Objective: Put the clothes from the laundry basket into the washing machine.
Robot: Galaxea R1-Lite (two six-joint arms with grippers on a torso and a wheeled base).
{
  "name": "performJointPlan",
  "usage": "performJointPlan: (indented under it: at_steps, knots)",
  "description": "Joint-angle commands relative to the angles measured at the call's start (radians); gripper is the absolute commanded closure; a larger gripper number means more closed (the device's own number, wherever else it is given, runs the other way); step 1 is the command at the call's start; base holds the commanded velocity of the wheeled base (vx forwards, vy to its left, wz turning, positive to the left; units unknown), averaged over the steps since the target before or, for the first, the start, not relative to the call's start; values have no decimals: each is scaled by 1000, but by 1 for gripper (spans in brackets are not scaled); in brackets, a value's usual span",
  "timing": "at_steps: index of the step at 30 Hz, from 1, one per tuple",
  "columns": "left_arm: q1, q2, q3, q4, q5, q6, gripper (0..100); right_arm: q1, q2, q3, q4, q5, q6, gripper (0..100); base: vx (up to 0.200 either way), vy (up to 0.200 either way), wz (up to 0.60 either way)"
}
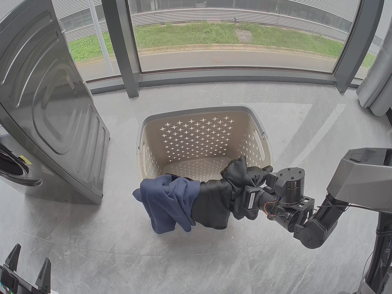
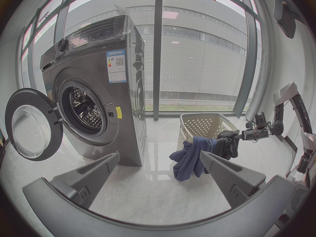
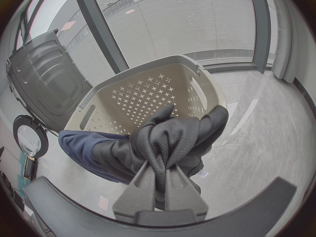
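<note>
Extending in from the right of the head view, our right arm is bent, its elbow raised high, its wrist turned toward the laundry basket (image 1: 204,113) and its right hand (image 3: 160,168) at the basket's near rim. We see its two fingers (image 3: 144,185) pinched close together on a bunched fold of a dark grey garment (image 1: 216,203), with cloth wedged between them and spilling over their tips. A blue garment (image 1: 169,201) hangs tangled with the grey one, and the pair trails sideways from the hand across the near rim toward the washing machine (image 2: 108,92); whether the cloth rests on the rim we cannot tell. The basket is cream with star-shaped holes, and we see its bare bottom inside it behind the clothes. Our left arm sits low at the near left, and its left hand (image 2: 159,158) has its fingers spread wide with nothing between them, pointed toward the machine and the basket. The machine stands just beside the basket on its left, its round door (image 2: 33,125) swung fully open and the steel drum (image 2: 84,111) showing. Everything stands on a pale grey polished floor (image 1: 204,258). Beyond the basket a tall window (image 1: 237,25) with dark frames looks onto grass and a road, and a light curtain (image 1: 379,82) hangs at the right.
</note>
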Motion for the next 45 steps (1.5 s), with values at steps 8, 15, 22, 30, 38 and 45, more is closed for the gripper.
performJointPlan:
  at_steps: [8, 15, 22, 30, 38, 45]
  knots:
    - [0, -12, 16, 0, 0, -1, 0, 41, -278, 129, 2, -3, -4, 100, 0, 0, 0]
    - [-1, -12, 16, 0, 0, -1, 0, 61, -440, 201, -26, 5, -58, 100, 0, 0, 0]
    - [-1, -10, 16, 0, 0, 1, 0, 79, -561, 200, -13, 9, -95, 100, 0, 0, 0]
    - [-1, -10, 16, 0, 0, 1, 0, 101, -670, 217, 37, 9, -107, 100, -50, 0, 0]
    - [-1, -10, 16, 0, 0, -1, 0, 104, -668, 243, 37, 3, -105, 100, -200, 0, 0]
    - [-1, -10, 16, 0, 0, -1, 0, 111, -663, 252, 31, 2, -105, 100, -57, 0, 0]
